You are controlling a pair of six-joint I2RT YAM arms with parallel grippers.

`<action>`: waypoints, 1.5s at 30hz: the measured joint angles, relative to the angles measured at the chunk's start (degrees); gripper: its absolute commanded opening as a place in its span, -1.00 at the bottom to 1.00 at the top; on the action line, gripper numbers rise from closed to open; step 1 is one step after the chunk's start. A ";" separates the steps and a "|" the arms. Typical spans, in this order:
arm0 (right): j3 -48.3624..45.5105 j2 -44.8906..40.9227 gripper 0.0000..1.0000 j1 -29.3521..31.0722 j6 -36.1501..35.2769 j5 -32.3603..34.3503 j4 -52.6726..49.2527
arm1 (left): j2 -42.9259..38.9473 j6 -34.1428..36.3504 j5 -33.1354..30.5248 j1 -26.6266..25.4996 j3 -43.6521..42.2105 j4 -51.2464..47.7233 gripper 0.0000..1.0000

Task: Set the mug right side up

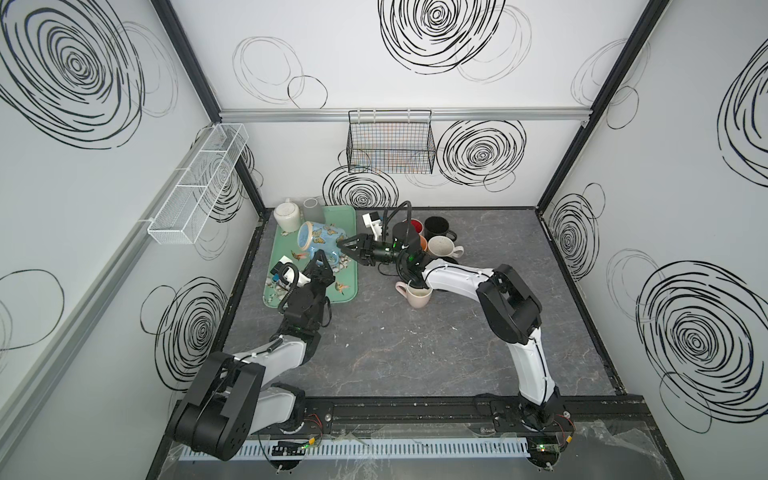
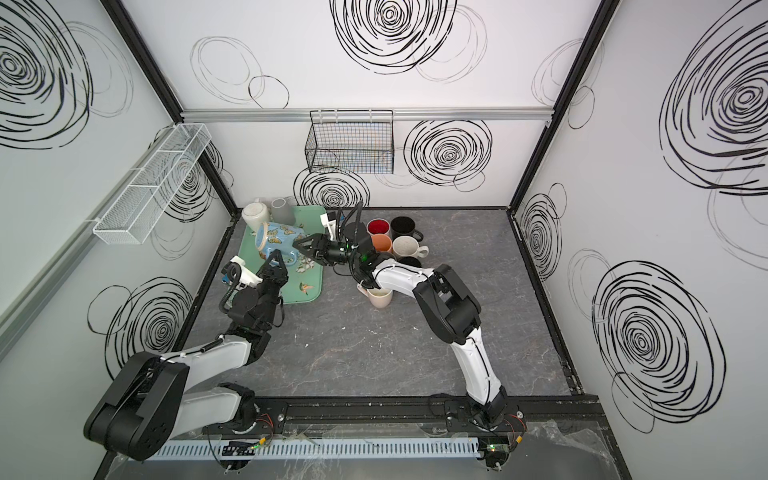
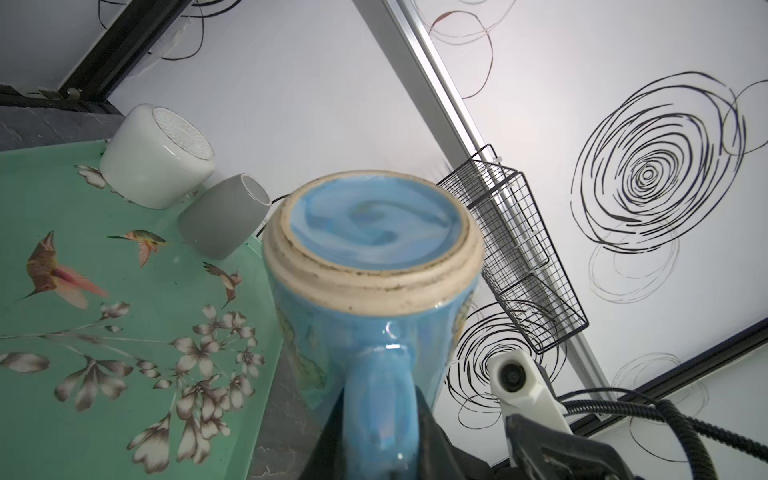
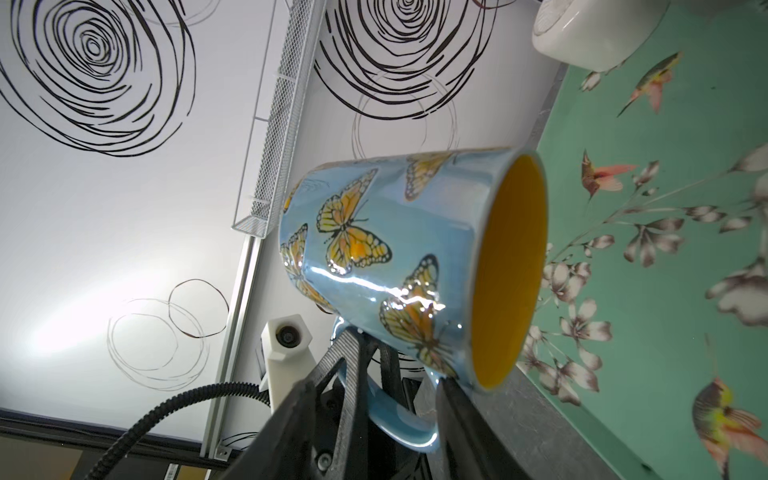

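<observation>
Left gripper [image 1: 320, 254], closest to the lens in its own wrist view, is clamped tight on the blue handle [image 3: 380, 399] of the butterfly mug [image 1: 323, 239]; the mug hangs over the green floral tray [image 1: 344, 220], apparently clear of its surface; its long axis runs roughly left to right in both top views, with the glazed base [image 3: 374, 230] to the left and tipped partly upward, and the yellow mouth [image 4: 511, 270] to the right and angled down toward the tray; by my reading it lies on its side, not yet righted; right gripper [image 1: 343, 246] sits just beside the mouth end, jaws apart, one fingertip [image 4: 451, 388] close against the outer wall by the rim, though I cannot tell whether it touches; the coming turn depends on swinging that mouth end upward; the right arm is nearer to it, while the left commands the handle.
</observation>
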 measured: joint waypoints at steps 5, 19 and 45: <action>0.13 0.00 0.01 0.02 1.66 -0.52 1.66 | -1.33 -0.83 0.13 0.13 0.13 0.57 -1.00; 0.02 0.07 0.00 0.02 3.13 0.13 0.44 | -1.49 -3.28 3.08 0.17 3.93 1.84 -1.00; 0.00 -1.01 -1.00 -1.05 1.25 0.15 12.63 | 2.16 -8.83 13.81 -0.22 9.22 5.03 -0.65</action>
